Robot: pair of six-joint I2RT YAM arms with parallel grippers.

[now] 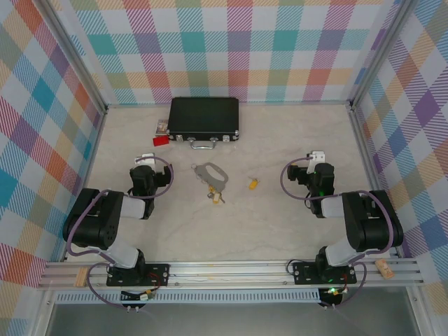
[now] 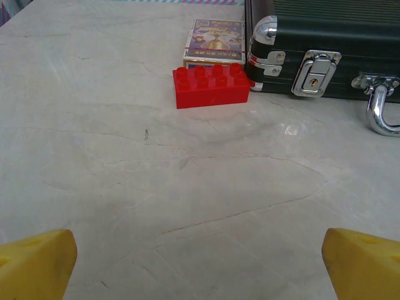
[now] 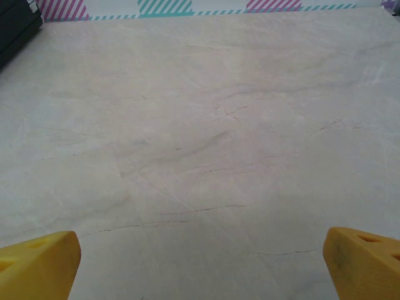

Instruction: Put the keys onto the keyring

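Observation:
The grey keyring (image 1: 211, 173) lies flat on the table's middle. Two small yellow-headed keys rest near it: one (image 1: 218, 197) just below the loop, another (image 1: 253, 184) to its right. My left gripper (image 1: 145, 159) sits left of the keyring, open, its yellow fingertips (image 2: 34, 262) wide apart over bare table. To the right of the keys, my right gripper (image 1: 316, 159) is open too, yellow fingertips (image 3: 362, 262) spread with nothing between them.
A black case (image 1: 204, 118) with a metal handle (image 2: 381, 115) lies at the back. A red block (image 2: 211, 86) and a small printed box (image 2: 215, 40) sit at its left end. Checked walls enclose the table.

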